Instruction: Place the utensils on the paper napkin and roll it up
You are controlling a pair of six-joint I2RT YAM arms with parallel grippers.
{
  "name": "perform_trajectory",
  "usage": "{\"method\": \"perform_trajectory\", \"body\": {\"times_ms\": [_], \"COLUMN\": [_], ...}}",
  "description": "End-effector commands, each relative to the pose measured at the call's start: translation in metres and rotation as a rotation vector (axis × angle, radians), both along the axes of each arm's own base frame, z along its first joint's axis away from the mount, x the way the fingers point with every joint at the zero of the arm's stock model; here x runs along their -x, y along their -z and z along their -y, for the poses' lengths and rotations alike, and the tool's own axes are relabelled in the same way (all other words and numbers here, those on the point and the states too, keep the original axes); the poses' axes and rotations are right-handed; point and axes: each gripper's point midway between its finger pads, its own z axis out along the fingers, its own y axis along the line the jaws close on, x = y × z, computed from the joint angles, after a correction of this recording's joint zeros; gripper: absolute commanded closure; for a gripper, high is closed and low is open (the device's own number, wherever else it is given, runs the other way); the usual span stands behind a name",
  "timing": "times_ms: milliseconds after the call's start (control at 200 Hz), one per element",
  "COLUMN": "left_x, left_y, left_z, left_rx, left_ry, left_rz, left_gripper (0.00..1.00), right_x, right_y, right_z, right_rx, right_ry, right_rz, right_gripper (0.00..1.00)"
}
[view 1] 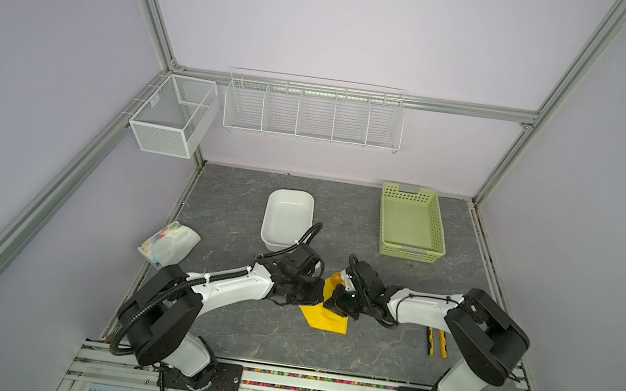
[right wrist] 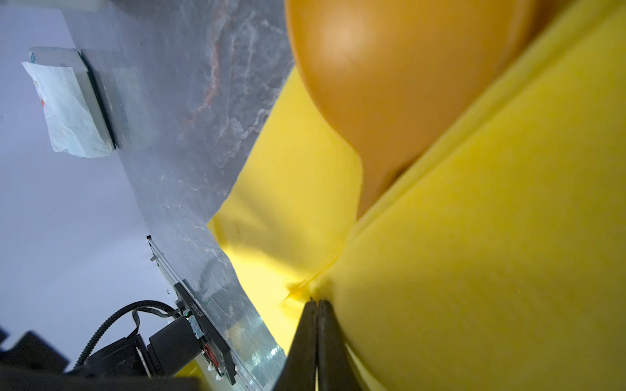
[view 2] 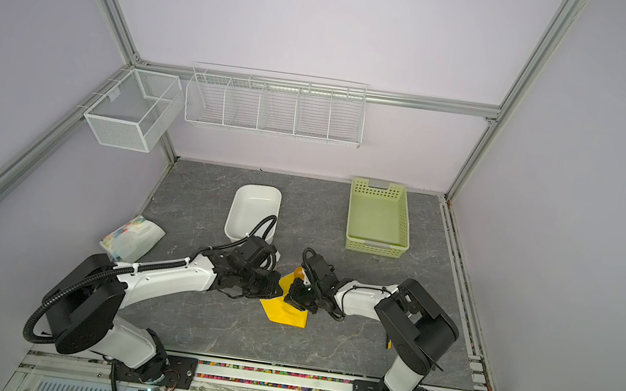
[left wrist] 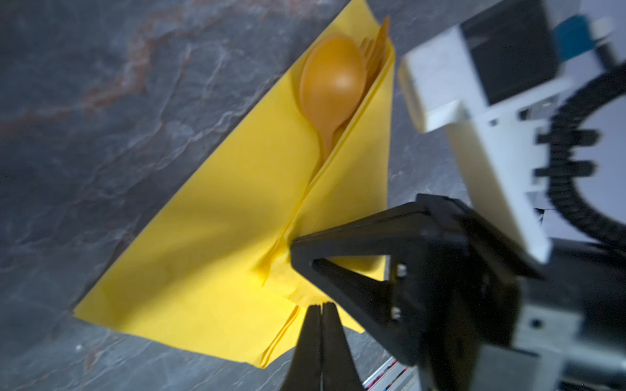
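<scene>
In both top views the paper napkin lies folded near the middle of the counter, closer to its 6 o'clock edge. Bare stone lies open at 6 o'clock of it, and more at 12 o'clock up to the back wall. The utensils sit inside the fold. The spoon bowl and the fork tines stick out at the napkin's 12 o'clock end.

Both arms reach in low from the 6 o'clock rail with elbows out and forearms nearly level. They meet over the napkin, the left from 9 o'clock and the right from 3 o'clock. The left claw is shut above the napkin, holding nothing. The right claw is pinched tight on the fold, with paper puckered at its tips. The two claws are just beside each other.

From the napkin, a white tub stands at 11 o'clock, near the left wrist. A green basket stands at 1 o'clock, well apart. A printed packet lies at 10 o'clock by the counter's edge. Pliers lie at 3 o'clock, partly hidden under the right arm. The arms themselves close off the 9 and 3 o'clock sides.
</scene>
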Motion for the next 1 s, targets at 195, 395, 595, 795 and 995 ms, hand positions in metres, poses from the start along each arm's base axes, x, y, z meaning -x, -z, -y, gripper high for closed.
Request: {"method": "perform_trajectory", "body": {"times_ms": [195,395,595,795,995], "left_x": [-0.005,-0.002,0.004,0.007,0.009], "left_y": [0.024,0.041,0.059,0.068,0.075], "left_z": [-0.001,0.000,-0.006,-0.016,-0.018], "left_rx": [-0.076,-0.076,-0.126,-0.175,-0.190], "left_ry": [0.021,0.023,0.025,0.023,0.026], "left_rz": [-0.027,-0.058,-0.100,-0.108,-0.120], "left_gripper": [1.00,1.00,1.00,1.00,1.00], "right_x": [0.012,0.012,0.012,0.012,0.005], "right_y": [0.017,0.017,0.017,0.015,-0.007], "right_z": [0.011,0.010,0.010,0.010,0.006], "right_rx": [0.061,0.061,0.061,0.060,0.034], "right_ry": [0.006,0.001,0.000,-0.002,-0.010], "right_rz": [-0.055,-0.057,-0.057,-0.052,-0.017], "right_gripper": [0.93,0.93,0.93,0.93,0.90]}}
